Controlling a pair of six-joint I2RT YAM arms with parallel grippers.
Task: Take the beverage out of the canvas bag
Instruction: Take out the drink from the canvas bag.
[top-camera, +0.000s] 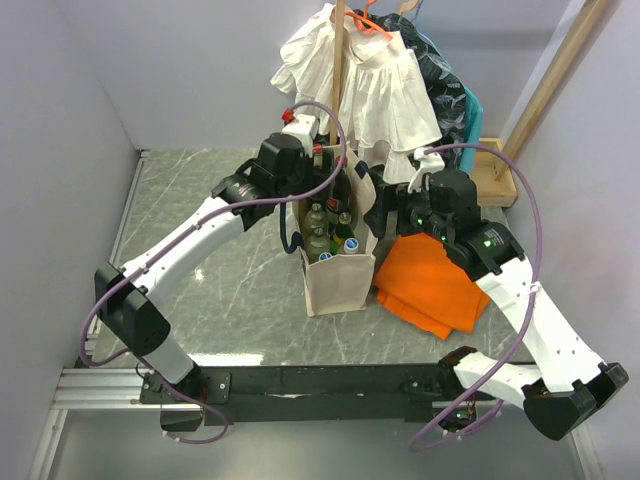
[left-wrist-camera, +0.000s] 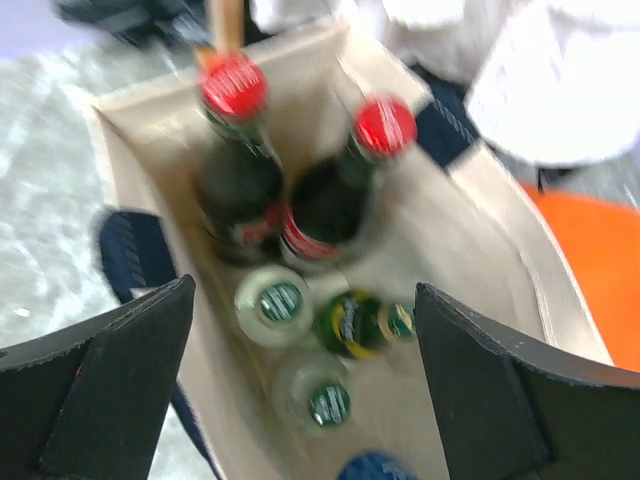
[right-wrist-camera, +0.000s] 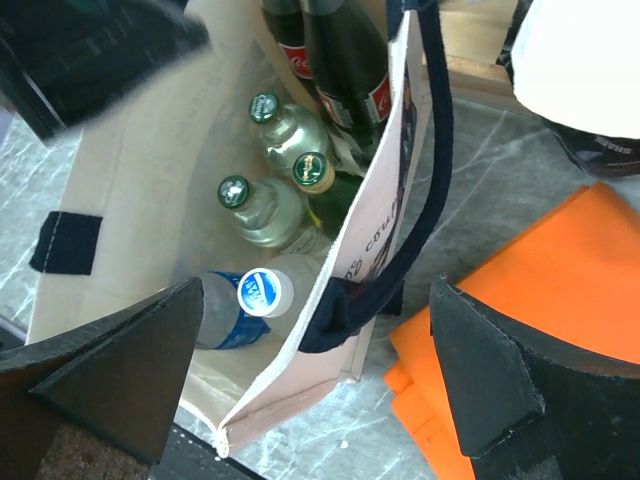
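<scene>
**Both grippers at the tote, every bottle inside it**

The canvas bag (top-camera: 340, 285) stands upright in the middle of the grey marble-look table (top-camera: 200, 250). Its mouth is wide open and its navy strap handles (right-wrist-camera: 435, 150) hang down the outside. Every drink is down inside the bag, none lifted out.

At the far end are two dark bottles with red caps (left-wrist-camera: 232, 88) and red labels, side by side and pretty much touching. Nearer in there are two clear bottles with green caps (right-wrist-camera: 235, 190). A green glass bottle (right-wrist-camera: 312, 170) is packed right beside them. Tucked into the near end is a water bottle with a white-and-blue cap (right-wrist-camera: 262, 292).

The left gripper (left-wrist-camera: 302, 300) hangs over the bag's mouth, looking down at a slant on the caps. Its fingers (left-wrist-camera: 110, 400) are spread wide with nothing pinched between them, and it looks clear of the bottles. That wrist view is pretty blurry, though.

The right gripper (right-wrist-camera: 315, 300) is at the bag's right side, and its jaws are spread wide too. In its wrist view the bag's right wall and one handle sit in the gap between the fingers. I honestly can't tell whether either finger touches the canvas.

A folded orange cloth (top-camera: 435, 280) lies flat on the table just right of the bag's base. Behind the bag, a white garment (top-camera: 370, 90) hangs from an orange hanger (top-camera: 372, 25) by a wooden pole (top-camera: 340, 60).
</scene>
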